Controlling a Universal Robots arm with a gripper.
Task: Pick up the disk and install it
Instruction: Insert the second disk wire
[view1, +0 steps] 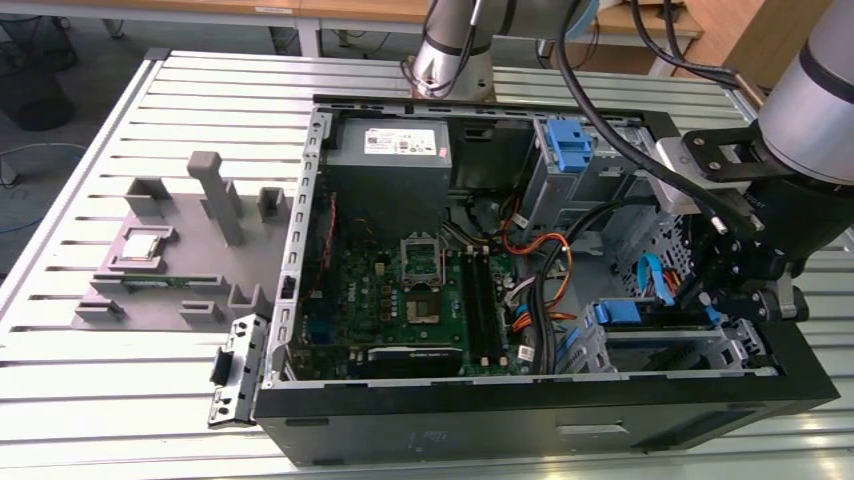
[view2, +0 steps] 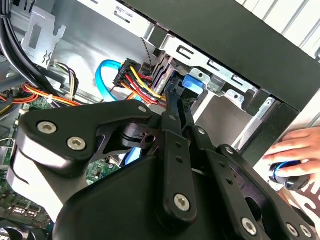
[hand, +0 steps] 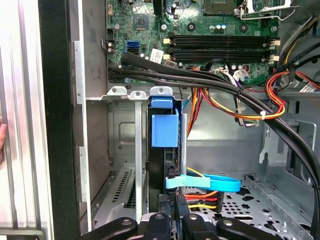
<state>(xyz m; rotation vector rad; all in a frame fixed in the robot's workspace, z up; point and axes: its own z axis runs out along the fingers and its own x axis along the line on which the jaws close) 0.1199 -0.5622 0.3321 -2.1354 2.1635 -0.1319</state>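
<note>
The disk (hand: 164, 125) stands on edge in a slot of the metal drive cage (hand: 117, 91) at the case's front corner, and its blue carrier tab (view2: 192, 82) faces outward. In the exterior view the blue carrier (view1: 617, 312) shows at the cage's mouth, on that view's right. My gripper (view2: 176, 95) hangs low inside the case by the cage. Its two thin black fingers (view2: 170, 130) are drawn together, shut, with their tips right beside the blue tab. Whether the tips touch the disk I cannot tell.
The open black PC case (view1: 534, 415) lies on a slatted metal table (view1: 120, 400). Black cable bundles (hand: 200, 77), coloured power wires (hand: 270, 110) and a light blue data cable (hand: 210, 181) crowd the space near the cage. A person's hand (view2: 295, 150) rests just outside the case wall.
</note>
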